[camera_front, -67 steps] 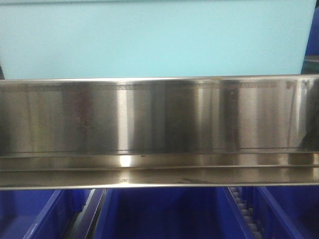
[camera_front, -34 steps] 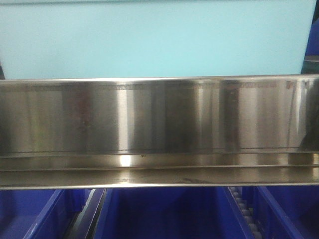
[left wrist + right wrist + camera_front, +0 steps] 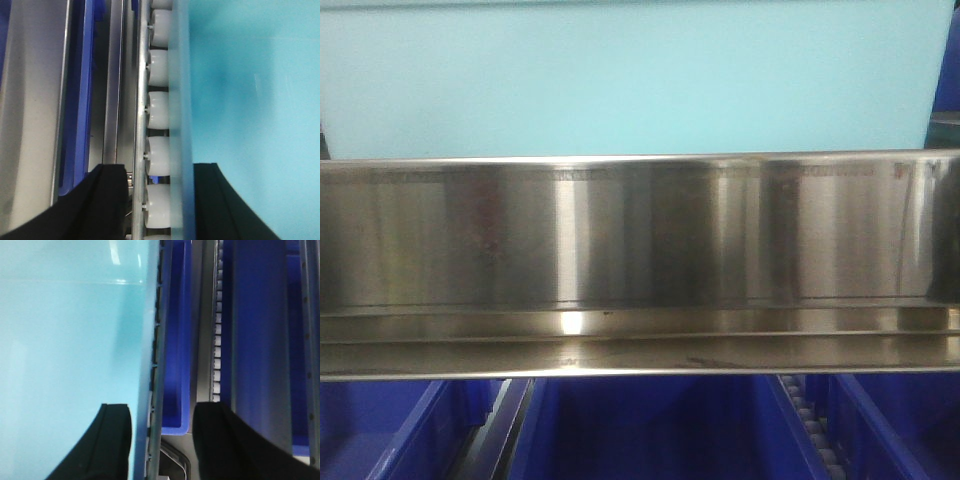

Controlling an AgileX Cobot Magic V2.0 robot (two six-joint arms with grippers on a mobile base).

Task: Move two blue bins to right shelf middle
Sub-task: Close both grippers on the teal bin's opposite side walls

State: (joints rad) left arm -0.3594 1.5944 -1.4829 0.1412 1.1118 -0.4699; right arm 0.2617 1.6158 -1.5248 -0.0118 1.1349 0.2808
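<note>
Exterior front-facing view first: saw the pale blue bin [image 3: 630, 75] filling the whole top of the picture, smooth cyan wall from edge to edge. Found its lower part hidden behind a steel shelf beam [image 3: 640, 240], brushed and shiny, stretched straight across the middle. Caught dark blue crates [image 3: 650, 430] under that beam, side by side, with a roller track [image 3: 817, 435] between the middle one and the right one.

Over to the left wrist: met the cyan wall close up down the right half, rim edge-on from top to bottom. Spotted a column of white rollers [image 3: 159, 112] just beside that rim, with steel rails [image 3: 30, 100] further out. Picked out the left gripper [image 3: 160, 167] at the bottom, black fingers [image 3: 105, 200] held wide, bin rim between them. Saw one finger hard by the cyan wall, the other clear of it with a gap across the rollers.

Switched to the right wrist: found a mirror picture, cyan wall on one side, one of the dark blue crates just beside it. Found the right gripper [image 3: 162, 407] spread wide too, bin edge between its fingers, nearer the finger on the bin's side. Could not tell from any view what the bin's base rested on.
</note>
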